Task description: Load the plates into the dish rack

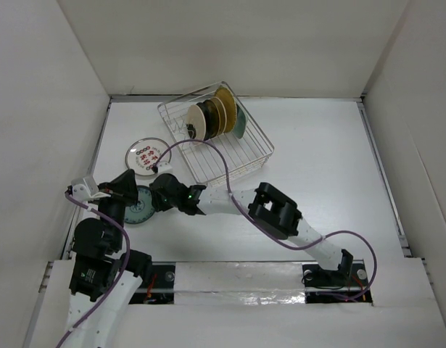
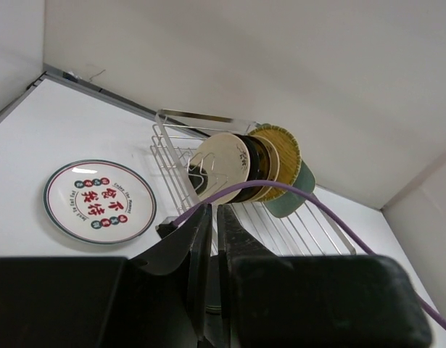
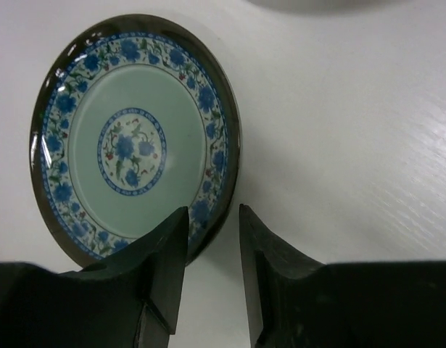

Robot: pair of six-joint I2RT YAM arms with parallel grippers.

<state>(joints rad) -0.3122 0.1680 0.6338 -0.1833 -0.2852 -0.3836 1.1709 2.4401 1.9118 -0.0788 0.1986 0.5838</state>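
Note:
The teal plate (image 1: 141, 208) with blue flowers lies at the near left of the table. My left gripper (image 1: 128, 190) is closed to a thin gap well above the table; nothing is between the fingers (image 2: 212, 290). My right gripper (image 1: 159, 194) is open, straddling the plate's rim (image 3: 223, 181), one finger over its face (image 3: 132, 138). The white plate with red marks (image 1: 146, 155) lies flat left of the dish rack (image 1: 252, 156). Several plates stand in the rack: cream with dark blotch (image 2: 219, 163), black (image 2: 255, 156), gold patterned (image 2: 281, 148), pale green (image 2: 295, 192).
The right arm (image 1: 281, 214) stretches across the near table from its base at the bottom right. Its purple cable (image 2: 281, 188) loops in front of the rack. White walls enclose the table on the left, back and right.

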